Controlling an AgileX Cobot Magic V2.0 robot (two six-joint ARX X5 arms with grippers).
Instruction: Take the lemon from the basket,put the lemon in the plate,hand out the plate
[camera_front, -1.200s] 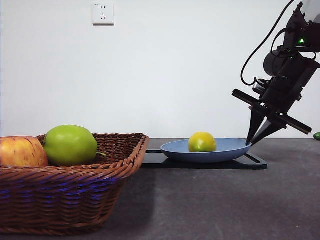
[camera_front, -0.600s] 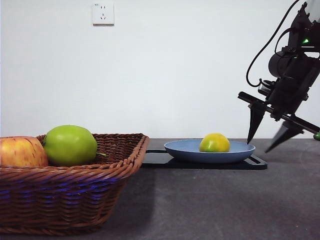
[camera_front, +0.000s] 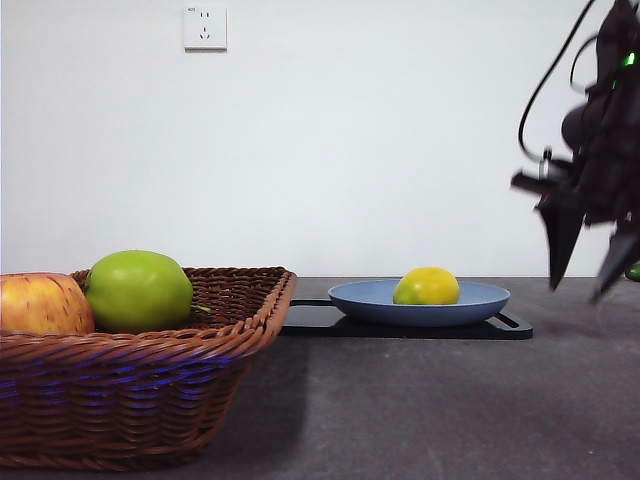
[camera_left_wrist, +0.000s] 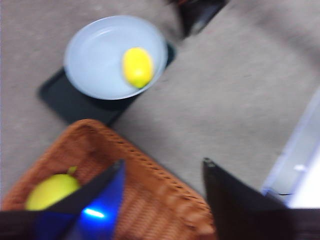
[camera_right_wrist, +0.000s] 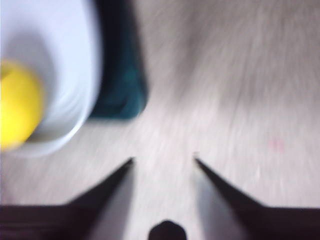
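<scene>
one lemon on one plate; two apples in one basket.

Right black two-jaw gripper hangs off the table with jaws spread apart, tips pointing down. Left black two-jaw gripper is up high, jaws apart too.

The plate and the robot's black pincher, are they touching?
Apart. In the front view the right gripper hangs beside the plate, bare table showing between them. The right wrist view also shows open jaws over table, clear of the plate.
</scene>
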